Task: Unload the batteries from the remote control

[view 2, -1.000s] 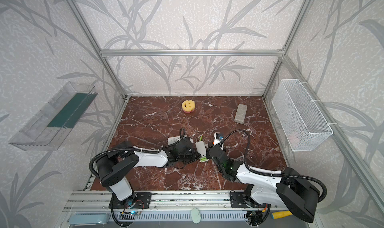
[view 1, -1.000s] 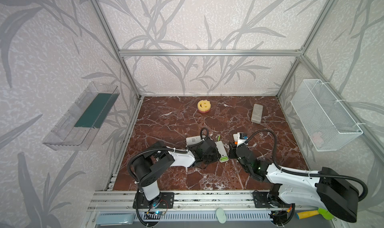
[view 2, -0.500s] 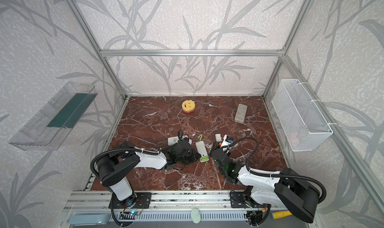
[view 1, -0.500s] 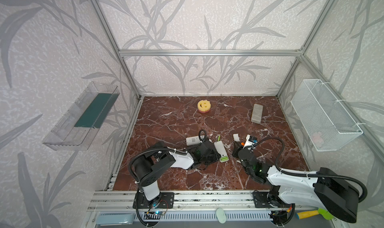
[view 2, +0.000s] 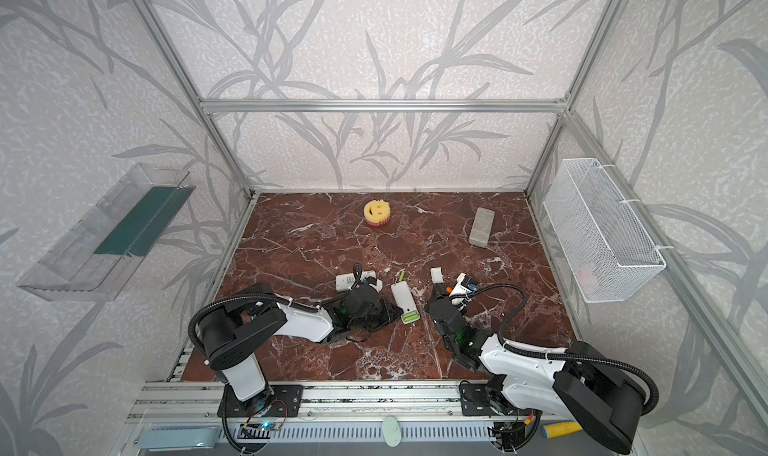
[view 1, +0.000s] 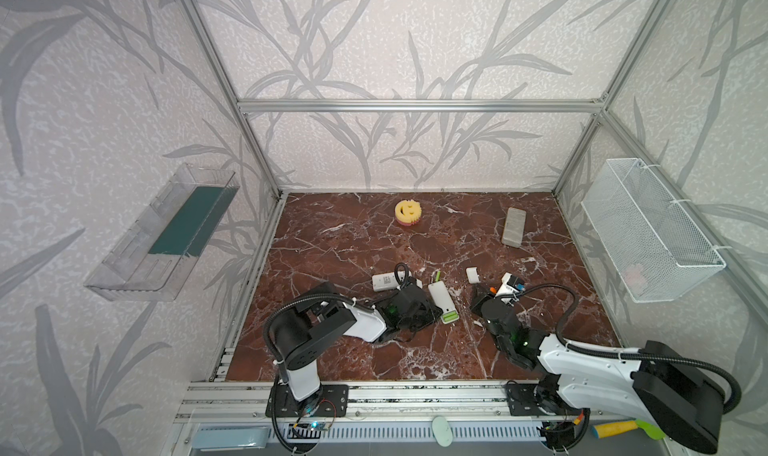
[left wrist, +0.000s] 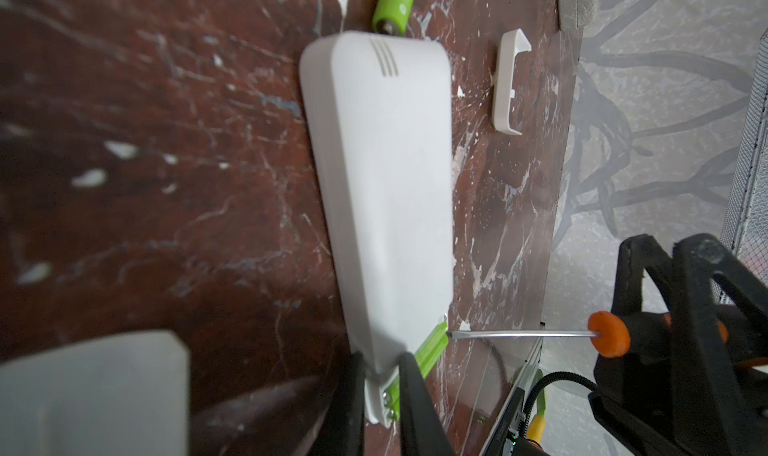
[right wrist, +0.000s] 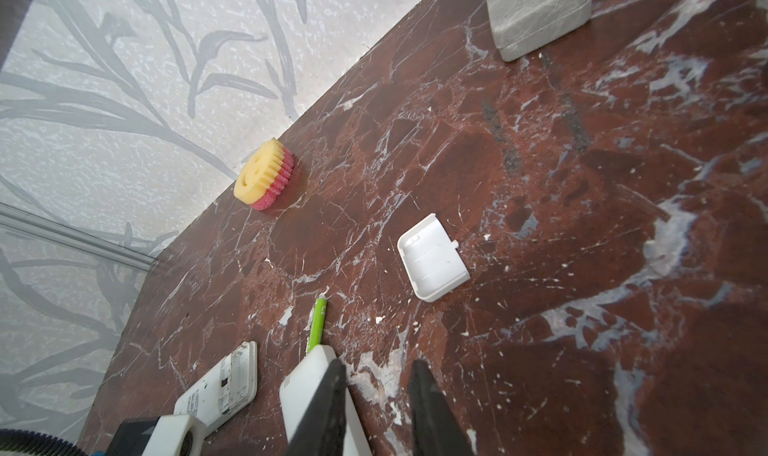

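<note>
A white remote control (view 1: 440, 298) (left wrist: 382, 184) lies back up on the marble floor. My left gripper (left wrist: 382, 362) (view 1: 432, 309) is shut on its near end. There lime-green batteries (left wrist: 432, 344) (view 1: 450, 317) show in the open compartment. One loose battery (view 1: 437, 275) (right wrist: 318, 321) lies at the remote's far end. My right gripper (left wrist: 673, 242) (right wrist: 378, 375) stands to the right of the remote, shut on an orange-handled screwdriver (left wrist: 609, 339). Its blade tip touches the batteries in the compartment. The screwdriver is hidden in the right wrist view.
A white cover (view 1: 472, 274) (right wrist: 432, 267) lies right of the remote. A second remote (view 1: 384, 280) (right wrist: 224, 385) with its compartment open lies behind my left gripper. Yellow sponge (view 1: 408, 212) and grey block (view 1: 513, 227) sit at the back. A wire basket (view 1: 648, 229) hangs on the right wall.
My right gripper has drawn back toward the front, uncovering the white cover behind it. The left gripper and the remote have barely moved.
</note>
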